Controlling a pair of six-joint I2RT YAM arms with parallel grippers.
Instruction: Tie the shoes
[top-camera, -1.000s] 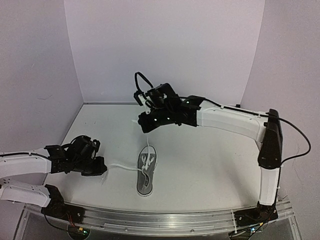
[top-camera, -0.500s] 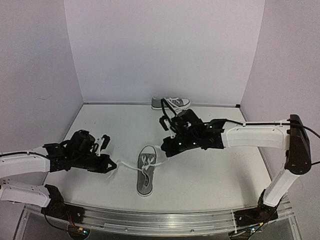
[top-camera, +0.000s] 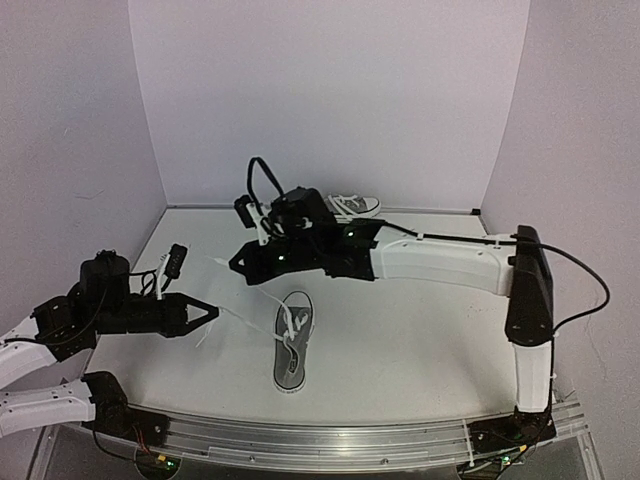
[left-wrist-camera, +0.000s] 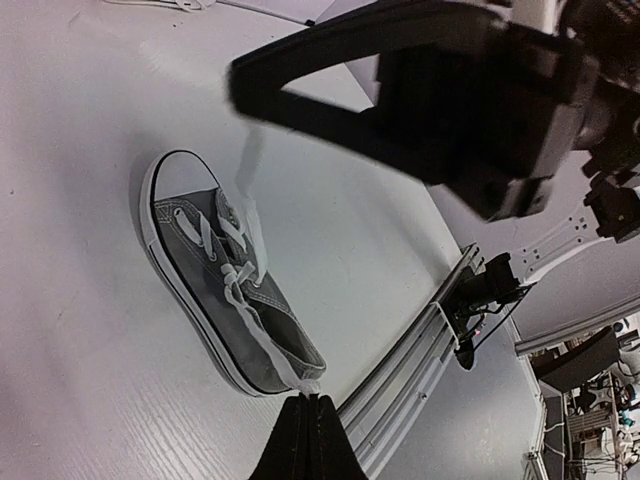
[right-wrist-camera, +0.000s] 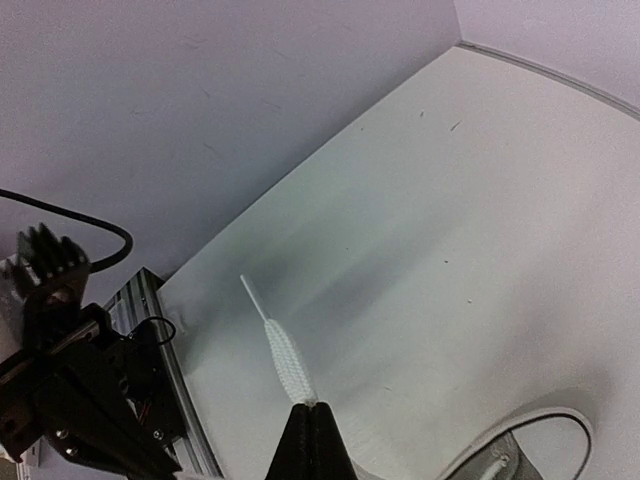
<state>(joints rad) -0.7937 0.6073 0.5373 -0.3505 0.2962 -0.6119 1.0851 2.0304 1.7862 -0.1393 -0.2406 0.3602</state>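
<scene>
The near shoe (top-camera: 291, 342) lies mid-table, its laces (left-wrist-camera: 240, 285) loose; the far shoe (top-camera: 352, 205) lies by the back wall. Left gripper (top-camera: 208, 312) and right gripper (top-camera: 238, 265) each pinch a lace end, pulled outward. No knot shows yet, so nearly all the tying remains.

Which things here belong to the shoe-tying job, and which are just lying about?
Job: near shoe; left lace end, pinched in the left gripper; right lace end, pinched in the right gripper.
Other: far shoe by the back wall; table; metal rail along its near edge.
</scene>
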